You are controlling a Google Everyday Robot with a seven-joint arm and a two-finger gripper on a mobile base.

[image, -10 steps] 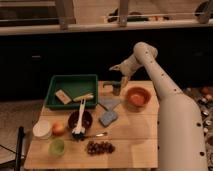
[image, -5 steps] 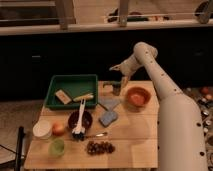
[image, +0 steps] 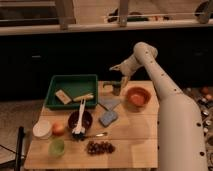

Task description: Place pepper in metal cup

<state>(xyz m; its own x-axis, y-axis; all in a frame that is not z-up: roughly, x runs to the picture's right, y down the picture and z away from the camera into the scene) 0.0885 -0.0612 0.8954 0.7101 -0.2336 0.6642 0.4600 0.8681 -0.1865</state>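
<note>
The metal cup is a small dark grey cylinder standing at the back of the wooden table, just left of the orange bowl. My gripper hangs at the end of the white arm, right above the metal cup and slightly to its right, pointing down at it. The pepper is hidden: I cannot make it out at the gripper, in the cup or on the table.
A green tray with small items sits at the back left. A dark maroon bowl holds a white utensil. A blue sponge, dark grapes, a pale green cup, a white bowl and an orange fruit lie nearer.
</note>
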